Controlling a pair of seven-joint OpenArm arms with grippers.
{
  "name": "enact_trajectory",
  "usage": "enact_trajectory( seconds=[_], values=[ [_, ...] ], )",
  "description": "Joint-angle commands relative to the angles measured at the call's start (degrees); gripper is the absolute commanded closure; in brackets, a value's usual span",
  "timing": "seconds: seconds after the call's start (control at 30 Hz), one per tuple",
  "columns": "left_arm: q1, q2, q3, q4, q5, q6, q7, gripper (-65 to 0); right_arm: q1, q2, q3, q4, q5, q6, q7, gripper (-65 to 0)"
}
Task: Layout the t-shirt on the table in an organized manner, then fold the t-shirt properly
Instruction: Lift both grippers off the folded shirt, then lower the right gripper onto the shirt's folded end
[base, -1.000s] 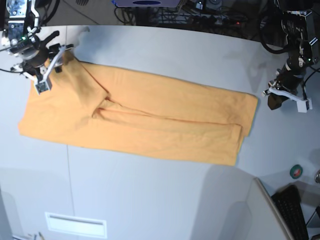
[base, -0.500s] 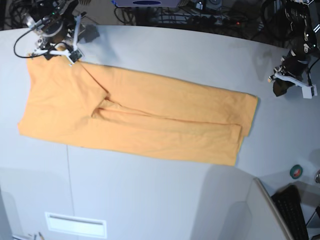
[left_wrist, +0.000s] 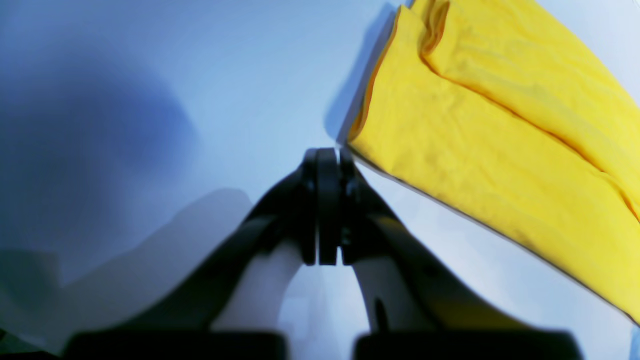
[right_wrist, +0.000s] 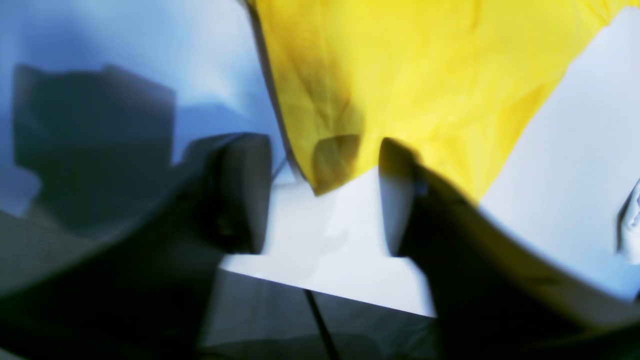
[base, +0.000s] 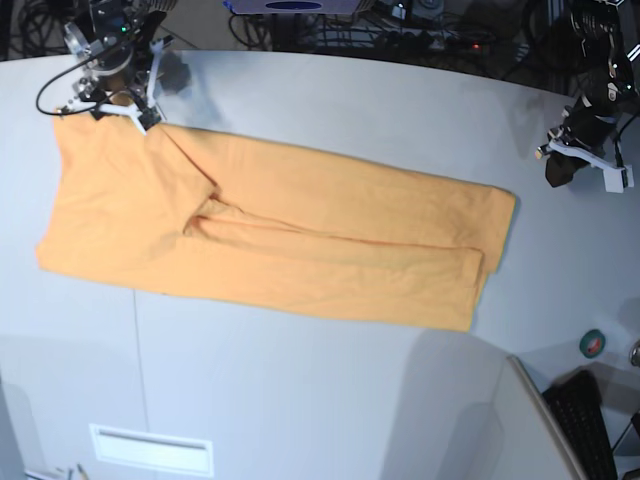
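- The left pincer (left_wrist: 322, 210) is seen pressed together with nothing between its tips, held over bare surface (left_wrist: 150, 100) just beside the t-shirt's (left_wrist: 500, 150) folded edge.
- The right pincer (right_wrist: 325, 195) is seen spread, one corner of the shirt lying between its tips without being pinched.
- The t-shirt (base: 270, 230) is laid flat as a long folded band across the surface (base: 330, 400), between the two pincers.

We see the t-shirt (base: 270, 235) lying flat across the table (base: 330, 400), our right gripper (base: 110, 100) at its far left corner, our left gripper (base: 580, 165) apart beyond its right end.
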Motion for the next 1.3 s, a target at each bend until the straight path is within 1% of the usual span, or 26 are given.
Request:
enact_trajectory(
  seconds=[0.0, 0.07, 0.2, 0.57, 0.63, 0.73, 0.87, 1.13, 1.27],
  values=[
    [0.02, -1.0, -0.46, 0.81, -0.93, -0.13, -1.25, 0.0, -0.25, 0.2, 0.06, -0.93, -0.04, 0.85, -1.41, -14.4],
    [0.02, -0.92, -0.46, 0.81, -0.93, -0.13, -1.25, 0.0, 0.37, 0.2, 0.24, -1.9, -0.04, 0.85, -1.41, 0.0],
    [0.02, -0.74, -0.46, 0.81, -0.93, -0.13, -1.25, 0.0, 0.89, 0.2, 0.33, -2.34, -0.04, 0.85, -1.41, 0.0],
    [0.81, -0.65, -0.46, 0.81, -0.93, -0.13, -1.25, 0.0, 1.86, 0.81, 0.33, 5.57, -0.56, 1.02, -1.85, 0.0],
    [0.81, -0.65, -0.46, 0.81, -0.93, -0.13, -1.25, 0.0, 2.83, 1.34, 0.33, 5.75, -0.65, 1.11, -3.0, 0.0],
    [0.81, -0.65, -0.46, 0.81, -0.93, -0.13, -1.25, 0.0, 5.11, 2.48, -0.02, 5.75, -1.71, 1.11, -4.58, 0.0],
    [0.81, -0.65, -0.46, 0.81, -0.93, -0.13, -1.25, 0.0, 8.1, 2.66, 0.24, 5.48, -2.94, 1.2, -4.67, 0.0],
    [0.81, -0.65, -0.46, 0.81, -0.93, -0.13, -1.25, 0.0, 15.66, 2.66, 0.06, 5.04, -2.94, 1.29, -4.75, 0.0],
    [0.81, -0.65, -0.46, 0.81, -0.93, -0.13, -1.25, 0.0, 20.67, 2.75, -0.11, 1.53, -2.94, 1.29, -4.75, 0.0]
  ],
)
